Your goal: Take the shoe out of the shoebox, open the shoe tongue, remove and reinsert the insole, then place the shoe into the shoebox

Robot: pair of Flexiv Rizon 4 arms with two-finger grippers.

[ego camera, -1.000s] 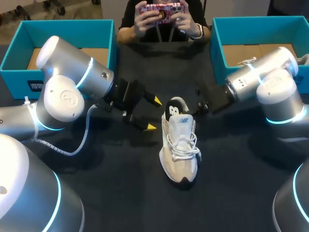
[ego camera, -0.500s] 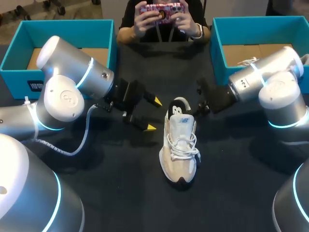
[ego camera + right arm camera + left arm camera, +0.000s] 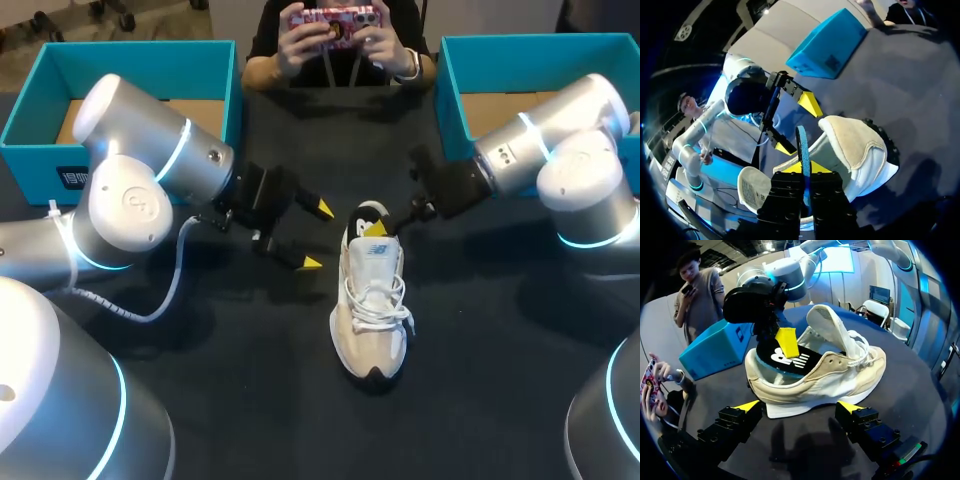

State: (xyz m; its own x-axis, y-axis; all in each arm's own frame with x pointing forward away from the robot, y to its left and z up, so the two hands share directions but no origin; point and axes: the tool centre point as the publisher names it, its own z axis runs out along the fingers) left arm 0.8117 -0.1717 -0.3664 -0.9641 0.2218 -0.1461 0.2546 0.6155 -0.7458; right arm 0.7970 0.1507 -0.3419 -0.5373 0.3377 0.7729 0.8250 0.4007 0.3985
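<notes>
At mid-table, the pale shoe (image 3: pixel 370 310) is sitting on its sole while the right gripper (image 3: pixel 376 228) is pinching the heel end of its insole (image 3: pixel 360 220), probably light and floppy and best held by that edge, and the left gripper (image 3: pixel 317 236) is hanging wide open and empty just left of it.

the head camera looks steeply down from above and behind, with the shoe (image 3: pixel 370 310) at frame centre, the left arm (image 3: pixel 130 200) entering at the left edge and the right arm (image 3: pixel 570 170) at the right. the left wrist camera sits low and close, facing the shoe's side. the right wrist camera hangs close over its heel. all three share the shoe.
</notes>
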